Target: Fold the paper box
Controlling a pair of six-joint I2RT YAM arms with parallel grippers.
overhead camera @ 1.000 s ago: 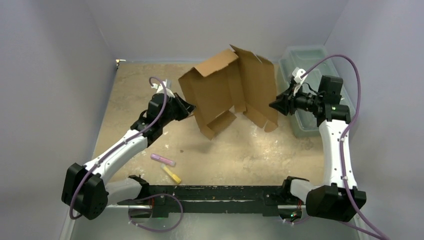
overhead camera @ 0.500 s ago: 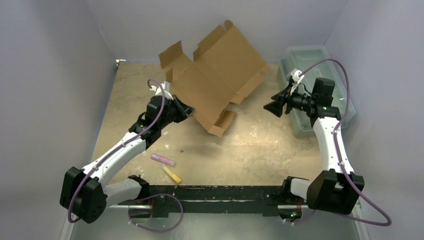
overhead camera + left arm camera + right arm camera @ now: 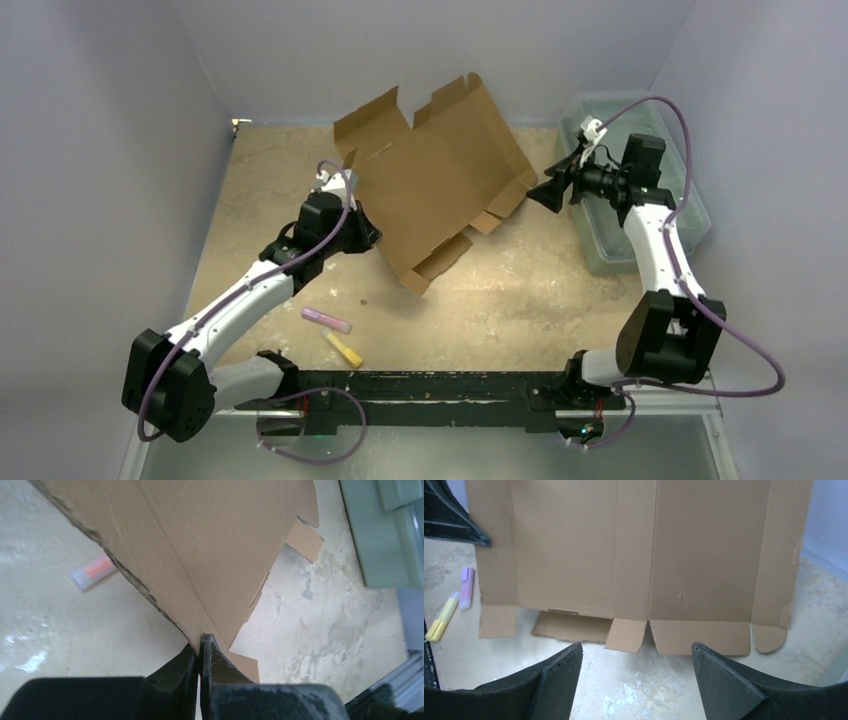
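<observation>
Yellow marker and purple marker lie nearest, at 7 o'clock on the counter. Beyond them the left end effector is pinched shut on 1 edge of the paper box, which stands tilted and unfolded towards 12 o'clock. At 2 o'clock the right end effector gapes wide, holding nothing. With only 1 thin pinch, the sheet may swing, slip or flop flat.

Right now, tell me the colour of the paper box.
The paper box is plain brown, unprinted; the right wrist view shows it best.
</observation>
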